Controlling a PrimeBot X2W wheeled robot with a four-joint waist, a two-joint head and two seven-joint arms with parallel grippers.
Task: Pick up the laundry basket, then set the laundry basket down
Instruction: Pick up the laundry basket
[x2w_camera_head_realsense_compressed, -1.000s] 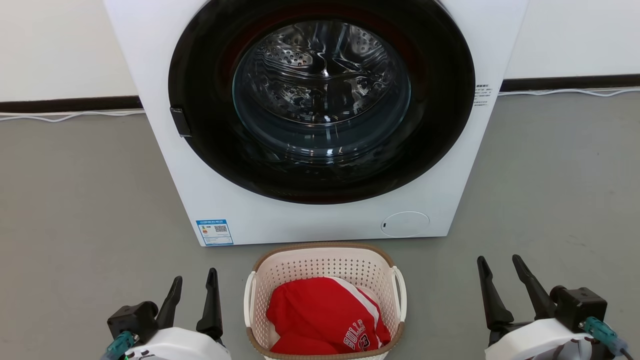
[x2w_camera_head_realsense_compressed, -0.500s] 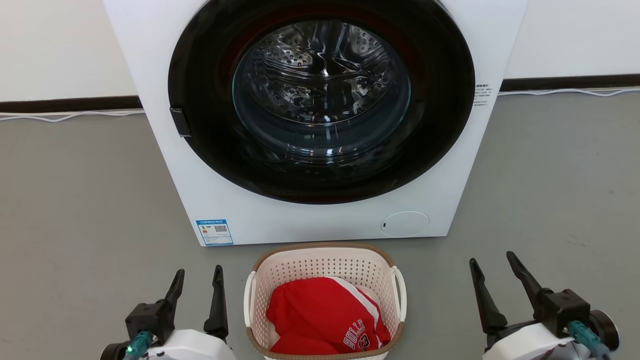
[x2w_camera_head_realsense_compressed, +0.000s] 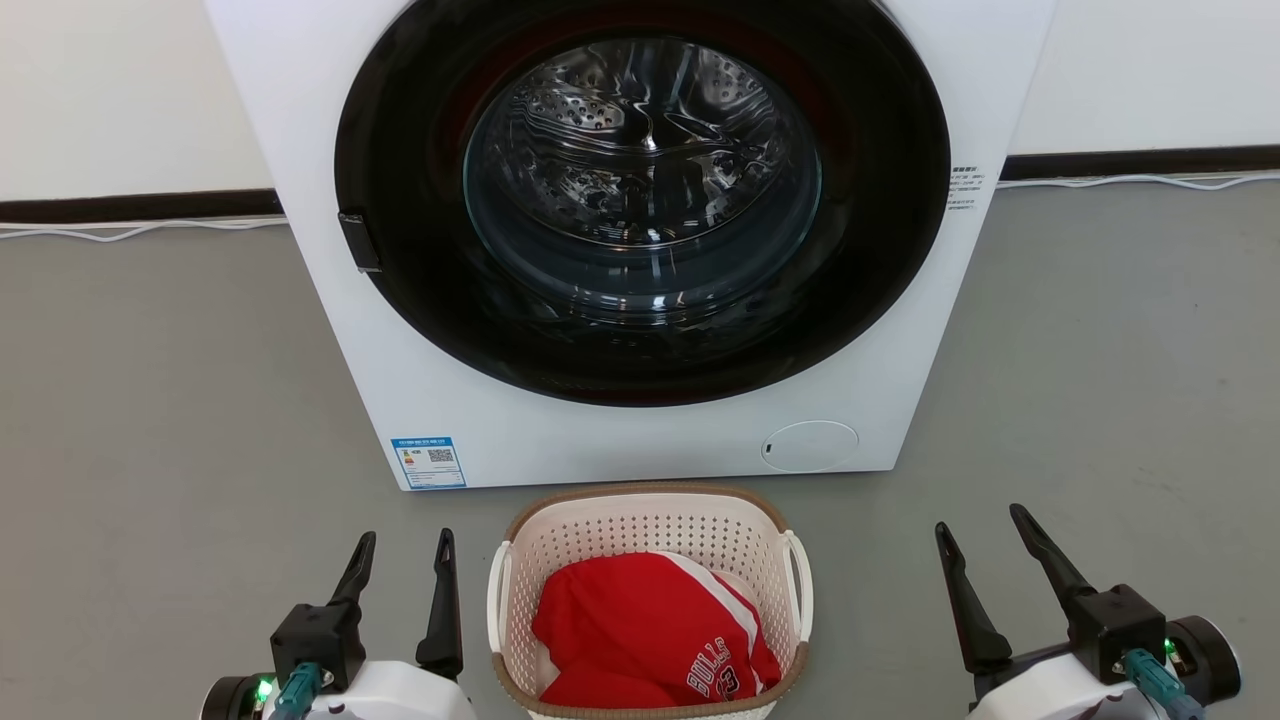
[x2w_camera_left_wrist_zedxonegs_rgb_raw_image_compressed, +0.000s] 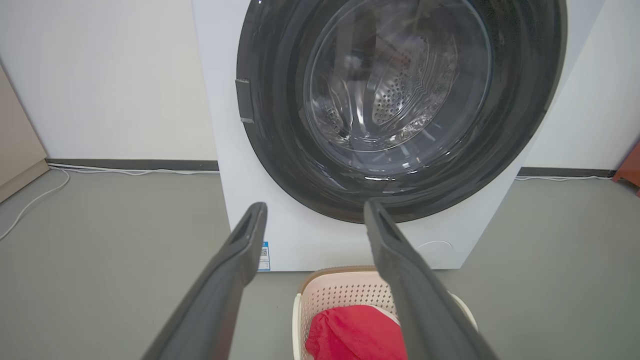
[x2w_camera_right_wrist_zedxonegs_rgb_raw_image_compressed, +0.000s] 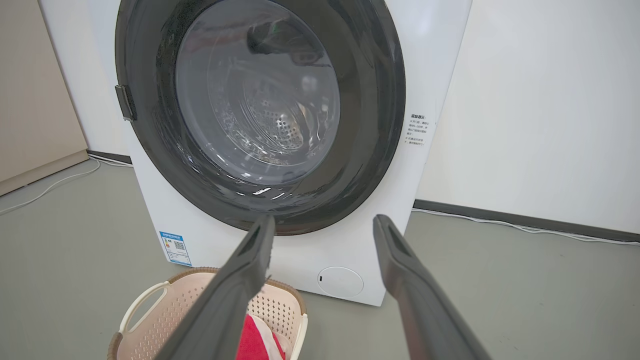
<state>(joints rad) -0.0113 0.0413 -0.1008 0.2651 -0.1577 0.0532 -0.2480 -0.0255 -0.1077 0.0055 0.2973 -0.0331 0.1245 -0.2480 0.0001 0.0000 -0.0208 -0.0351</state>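
Note:
The laundry basket (x2w_camera_head_realsense_compressed: 650, 520), cream-white and perforated with a brown rim and white loop handles, stands on the grey floor just before the washer, holding a red jersey (x2w_camera_head_realsense_compressed: 650, 625). It also appears low in the left wrist view (x2w_camera_left_wrist_zedxonegs_rgb_raw_image_compressed: 340, 290) and the right wrist view (x2w_camera_right_wrist_zedxonegs_rgb_raw_image_compressed: 165, 310). My left gripper (x2w_camera_head_realsense_compressed: 405, 540) is open, a short way left of the basket's left handle, touching nothing. My right gripper (x2w_camera_head_realsense_compressed: 980, 520) is open well to the right of the right handle, holding nothing.
A white front-loading washer (x2w_camera_head_realsense_compressed: 640, 440) with a dark round door (x2w_camera_head_realsense_compressed: 640, 200) rises right behind the basket. White cables (x2w_camera_head_realsense_compressed: 130, 232) run along the dark baseboard. Grey floor (x2w_camera_head_realsense_compressed: 150, 400) spreads to both sides.
Both grippers have rolled and shifted slightly inward; the left one has edged right toward the basket. The basket has not moved.

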